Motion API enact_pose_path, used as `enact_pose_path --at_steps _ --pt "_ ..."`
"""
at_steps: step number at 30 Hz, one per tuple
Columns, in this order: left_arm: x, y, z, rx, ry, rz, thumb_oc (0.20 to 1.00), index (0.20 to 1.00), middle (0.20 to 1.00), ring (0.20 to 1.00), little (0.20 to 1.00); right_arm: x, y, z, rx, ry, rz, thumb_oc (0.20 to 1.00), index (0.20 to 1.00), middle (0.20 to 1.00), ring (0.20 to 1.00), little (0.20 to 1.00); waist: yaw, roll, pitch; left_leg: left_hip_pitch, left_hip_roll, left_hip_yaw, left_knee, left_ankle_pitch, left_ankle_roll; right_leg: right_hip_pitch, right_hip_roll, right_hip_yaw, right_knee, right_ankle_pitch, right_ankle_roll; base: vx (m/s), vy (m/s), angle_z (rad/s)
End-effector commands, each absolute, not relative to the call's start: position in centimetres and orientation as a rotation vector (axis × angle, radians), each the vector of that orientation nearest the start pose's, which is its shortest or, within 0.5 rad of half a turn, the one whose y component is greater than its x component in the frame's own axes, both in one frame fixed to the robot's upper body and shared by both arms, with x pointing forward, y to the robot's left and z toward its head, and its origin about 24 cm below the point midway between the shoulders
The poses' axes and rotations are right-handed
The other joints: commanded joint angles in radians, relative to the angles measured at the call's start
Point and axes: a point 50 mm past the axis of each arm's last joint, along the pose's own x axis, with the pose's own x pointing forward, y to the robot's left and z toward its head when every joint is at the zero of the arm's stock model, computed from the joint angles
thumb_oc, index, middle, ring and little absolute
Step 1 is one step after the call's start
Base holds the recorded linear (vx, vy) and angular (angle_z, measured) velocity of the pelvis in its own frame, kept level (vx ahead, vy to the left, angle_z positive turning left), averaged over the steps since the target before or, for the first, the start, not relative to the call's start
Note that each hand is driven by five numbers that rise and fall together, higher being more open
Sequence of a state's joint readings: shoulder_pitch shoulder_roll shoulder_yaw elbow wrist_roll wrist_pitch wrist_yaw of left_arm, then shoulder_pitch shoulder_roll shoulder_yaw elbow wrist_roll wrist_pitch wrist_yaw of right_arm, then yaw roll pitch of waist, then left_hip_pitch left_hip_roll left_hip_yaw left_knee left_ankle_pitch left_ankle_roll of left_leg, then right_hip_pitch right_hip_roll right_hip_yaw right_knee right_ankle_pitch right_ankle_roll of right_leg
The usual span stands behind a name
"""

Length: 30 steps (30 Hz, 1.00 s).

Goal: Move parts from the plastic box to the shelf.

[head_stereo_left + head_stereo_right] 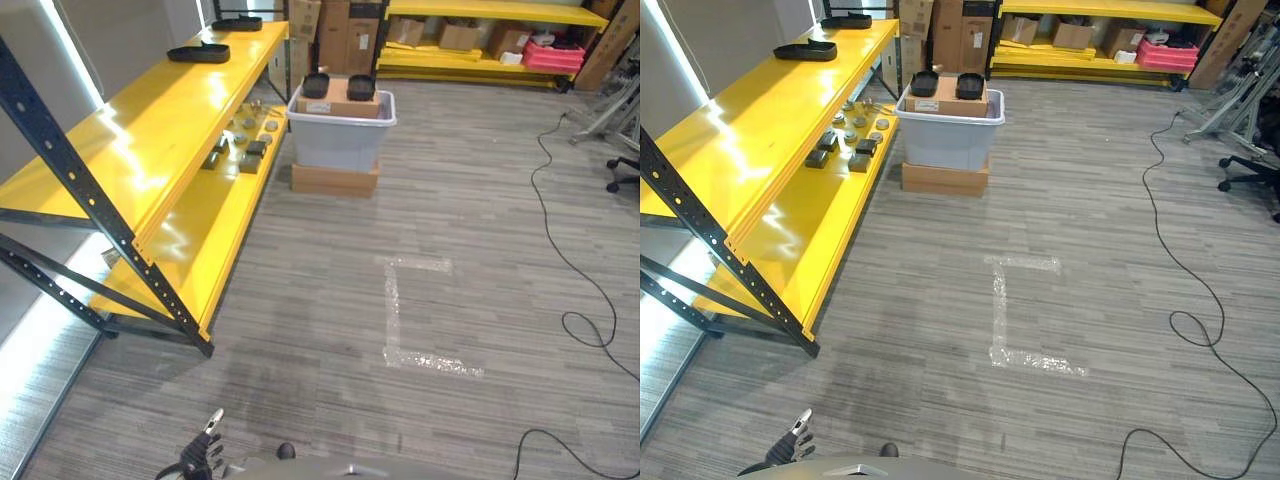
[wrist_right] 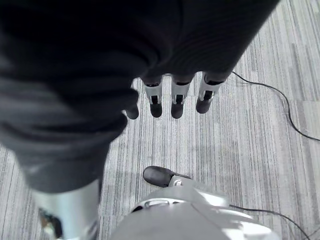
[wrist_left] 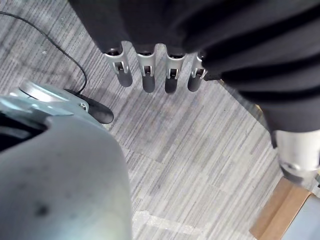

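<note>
Both hands, left [image 3: 155,75] and right [image 2: 175,97], hung empty with straight fingers, since the plastic box [image 1: 341,130] of parts [image 1: 316,84] beside the shelf [image 1: 150,130] stood well off.

Yellow shelf [image 1: 150,150], grey plastic box [image 1: 340,140] on brown cardboard [image 1: 334,180], grey striped floor [image 1: 450,220], black parts [image 1: 316,84].

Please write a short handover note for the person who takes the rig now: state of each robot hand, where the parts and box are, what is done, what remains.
Left robot hand: open, empty, hanging over the floor. Right robot hand: open, empty.
The grey plastic box stands on a flat cardboard box by the far end of the yellow shelf, two black parts on top of it.
Done: small parts lie on the lower shelf board, black trays on the upper.
Left: walk to the box, carry the rest over.
</note>
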State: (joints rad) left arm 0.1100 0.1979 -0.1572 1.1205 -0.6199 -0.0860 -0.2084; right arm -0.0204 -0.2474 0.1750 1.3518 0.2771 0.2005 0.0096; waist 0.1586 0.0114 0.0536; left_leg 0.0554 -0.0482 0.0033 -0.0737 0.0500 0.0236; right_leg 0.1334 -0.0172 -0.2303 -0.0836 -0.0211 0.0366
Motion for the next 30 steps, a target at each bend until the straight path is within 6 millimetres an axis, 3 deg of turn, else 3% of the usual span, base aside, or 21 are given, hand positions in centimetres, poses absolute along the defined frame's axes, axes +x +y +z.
enact_pose_path --at_steps 1,10,13,15,30 --pt "9.3 20.5 -16.0 -0.403 1.015 0.175 1.000 1.000 1.000 1.000 1.000 5.0 -24.9 -16.6 -0.107 1.542 -0.242 1.000 1.000 1.000 1.000 1.000 0.034 -0.021 -0.010 -0.005 0.008 0.008 0.021 -0.078 -0.028 -0.053 -0.079 -0.009 -0.004 0.069 0.108 0.00 0.000 0.00" --pt "8.6 20.6 -16.3 -0.392 1.067 0.211 1.000 1.000 1.000 1.000 1.000 4.9 -24.8 -16.7 -0.100 1.547 -0.246 1.000 1.000 1.000 1.000 1.000 0.036 -0.024 -0.010 -0.003 0.009 0.012 0.024 -0.081 -0.028 -0.048 -0.081 -0.014 -0.004 0.068 0.108 0.00 0.000 0.00" --pt "7.6 20.4 -16.7 -0.350 1.164 0.208 1.000 1.000 1.000 1.000 1.000 4.9 -24.8 -16.6 -0.101 1.559 -0.241 1.000 1.000 1.000 1.000 1.000 0.034 -0.024 -0.012 -0.002 0.010 0.013 0.024 -0.082 -0.027 -0.047 -0.080 -0.014 -0.004 0.068 0.108 0.00 0.000 0.00" --pt "6.2 20.7 -17.2 -0.310 1.294 0.325 1.000 1.000 1.000 1.000 1.000 4.6 -24.6 -16.7 -0.089 1.574 -0.244 1.000 1.000 1.000 1.000 1.000 0.028 -0.025 -0.015 0.002 0.012 0.018 0.025 -0.083 -0.027 -0.044 -0.080 -0.012 -0.004 0.066 0.108 0.03 0.006 0.00" --pt "6.5 20.7 -17.2 -0.270 1.345 0.292 1.000 1.000 1.000 1.000 1.000 3.7 -25.2 -16.5 -0.064 1.634 -0.320 1.000 1.000 1.000 1.000 1.000 0.007 -0.023 -0.033 0.018 0.013 0.032 0.027 -0.094 -0.024 -0.036 -0.082 0.000 -0.001 0.065 0.104 0.01 0.005 0.00"
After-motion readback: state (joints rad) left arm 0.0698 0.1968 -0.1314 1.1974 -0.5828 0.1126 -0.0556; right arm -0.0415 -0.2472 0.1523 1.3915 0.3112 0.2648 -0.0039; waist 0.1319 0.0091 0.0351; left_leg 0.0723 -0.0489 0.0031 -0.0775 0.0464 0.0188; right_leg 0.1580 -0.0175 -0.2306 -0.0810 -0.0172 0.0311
